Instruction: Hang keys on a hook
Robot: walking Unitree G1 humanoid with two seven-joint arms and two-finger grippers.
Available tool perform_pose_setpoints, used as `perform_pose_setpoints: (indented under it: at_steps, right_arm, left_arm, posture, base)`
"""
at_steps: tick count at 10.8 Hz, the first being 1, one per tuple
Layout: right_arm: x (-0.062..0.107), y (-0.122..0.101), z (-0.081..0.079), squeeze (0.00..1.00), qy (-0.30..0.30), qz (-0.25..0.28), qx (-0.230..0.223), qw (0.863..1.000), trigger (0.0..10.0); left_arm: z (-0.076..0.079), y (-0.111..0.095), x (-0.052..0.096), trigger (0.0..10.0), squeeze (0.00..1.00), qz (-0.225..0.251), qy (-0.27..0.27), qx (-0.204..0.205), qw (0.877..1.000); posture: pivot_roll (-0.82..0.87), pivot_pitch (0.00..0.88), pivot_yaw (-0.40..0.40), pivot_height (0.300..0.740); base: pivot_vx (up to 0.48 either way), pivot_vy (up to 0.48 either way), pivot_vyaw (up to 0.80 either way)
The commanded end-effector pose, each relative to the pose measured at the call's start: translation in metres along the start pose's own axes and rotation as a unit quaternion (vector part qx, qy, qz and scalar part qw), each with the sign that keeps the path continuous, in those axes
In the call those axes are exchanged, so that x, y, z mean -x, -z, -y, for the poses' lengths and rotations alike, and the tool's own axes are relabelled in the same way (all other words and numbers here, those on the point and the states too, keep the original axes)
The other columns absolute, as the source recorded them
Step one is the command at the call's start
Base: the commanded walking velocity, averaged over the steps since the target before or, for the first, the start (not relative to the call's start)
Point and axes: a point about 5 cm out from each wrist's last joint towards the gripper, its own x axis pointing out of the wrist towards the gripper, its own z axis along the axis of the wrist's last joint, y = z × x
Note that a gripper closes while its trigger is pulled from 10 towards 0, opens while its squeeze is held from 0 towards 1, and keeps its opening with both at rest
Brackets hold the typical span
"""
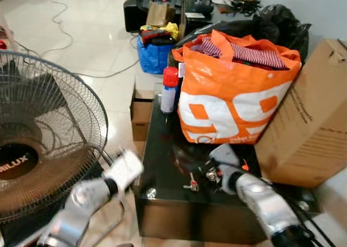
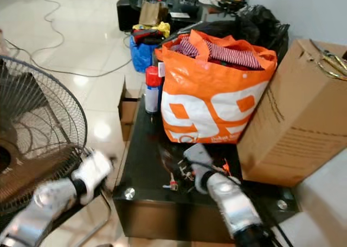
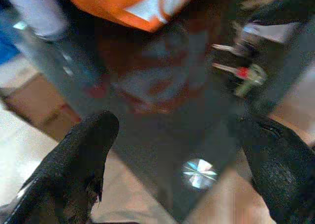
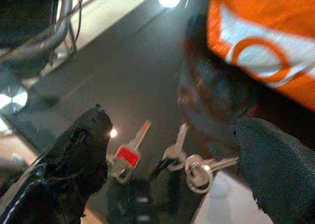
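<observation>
A bunch of keys [image 1: 193, 183] with a red tag lies on the black glass table [image 1: 162, 149], near its front edge. In the right wrist view the keys [image 4: 127, 157] and their ring [image 4: 197, 171] sit just below and between the two black fingers. My right gripper [image 4: 172, 125] is open and hovers low over them, in front of the orange bag. My left gripper [image 3: 177, 123] is also open and holds nothing. It hangs beside the table's front left corner, with the keys [image 3: 241, 72] farther off on the glass. The left arm [image 1: 123, 171] reaches in from the lower left.
A full orange bag [image 1: 233, 95] and a red-capped spray can [image 1: 169, 89] stand at the back of the table. A big cardboard box [image 1: 309, 116] leans at the right. A standing fan [image 1: 43, 133] is close on the left. Bags, a small carton [image 1: 142, 108] and cables lie on the floor beyond.
</observation>
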Motion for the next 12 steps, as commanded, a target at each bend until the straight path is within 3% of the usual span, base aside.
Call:
perform_pose_setpoints:
  at_steps: [1, 3, 4, 5, 6, 7, 9, 10, 12]
  right_arm:
    - [-0.005, 0.001, 0.002, 0.00, -0.007, -0.012, 0.009, 1.000, 10.0]
    - [-0.016, 0.011, 0.001, 0.00, -0.008, -0.047, -0.001, 0.999, 10.0]
    - [-0.018, 0.015, 0.003, 0.00, 0.002, -0.058, -0.014, 0.998, 8.0]
    - [-0.020, 0.016, 0.007, 0.00, 0.015, -0.063, -0.035, 0.997, 5.2]
    - [-0.022, 0.015, 0.014, 0.00, 0.039, -0.050, -0.094, 0.994, 5.2]
    - [-0.022, 0.016, 0.015, 0.00, 0.042, -0.049, -0.104, 0.992, 4.5]
    - [-0.023, 0.019, 0.018, 0.00, 0.056, -0.051, -0.182, 0.980, 3.7]
    - [-0.024, 0.024, 0.018, 0.00, 0.066, -0.059, -0.225, 0.970, 1.3]
    - [-0.025, 0.030, 0.019, 0.00, 0.089, -0.066, -0.259, 0.960, 2.2]
  left_arm:
    - [0.000, -0.001, -0.001, 10.0, 0.00, 0.000, 0.008, 0.001, 1.000]
    - [-0.004, -0.006, -0.001, 10.0, 0.00, 0.013, 0.012, 0.008, 1.000]
    - [-0.006, -0.008, 0.000, 10.0, 0.00, 0.018, 0.015, 0.011, 1.000]
    - [-0.007, -0.011, 0.001, 10.0, 0.00, 0.024, 0.019, 0.013, 0.999]
    - [-0.004, -0.015, 0.002, 10.0, 0.00, 0.036, 0.042, 0.016, 0.998]
    - [-0.003, -0.015, 0.002, 10.0, 0.00, 0.036, 0.047, 0.017, 0.998]
    - [-0.003, -0.015, 0.003, 10.0, 0.00, 0.035, 0.057, 0.012, 0.998]
    - [-0.003, -0.017, 0.004, 10.0, 0.00, 0.037, 0.065, 0.011, 0.997]
    - [-0.004, -0.017, 0.006, 10.0, 0.00, 0.036, 0.071, 0.008, 0.997]
  posture:
    - [-0.05, 0.000, -0.096, 0.740]
    - [-0.04, 0.000, -0.105, 0.740]
    - [-0.03, 0.000, -0.105, 0.740]
    - [-0.03, 0.000, -0.102, 0.740]
    - [-0.04, 0.000, -0.097, 0.740]
    - [-0.04, 0.000, -0.094, 0.740]
    - [-0.04, 0.000, -0.086, 0.740]
    - [-0.04, 0.000, -0.084, 0.740]
    - [-0.03, 0.000, -0.082, 0.740]
  base:
    - [0.000, 0.000, 0.00]
    - [0.000, 0.000, 0.00]
    - [0.000, 0.000, 0.00]
    - [0.000, 0.000, 0.00]
    - [0.000, 0.000, 0.00]
    - [0.000, 0.000, 0.00]
    - [0.000, 0.000, 0.00]
    - [0.000, 0.000, 0.00]
    - [0.000, 0.000, 0.00]
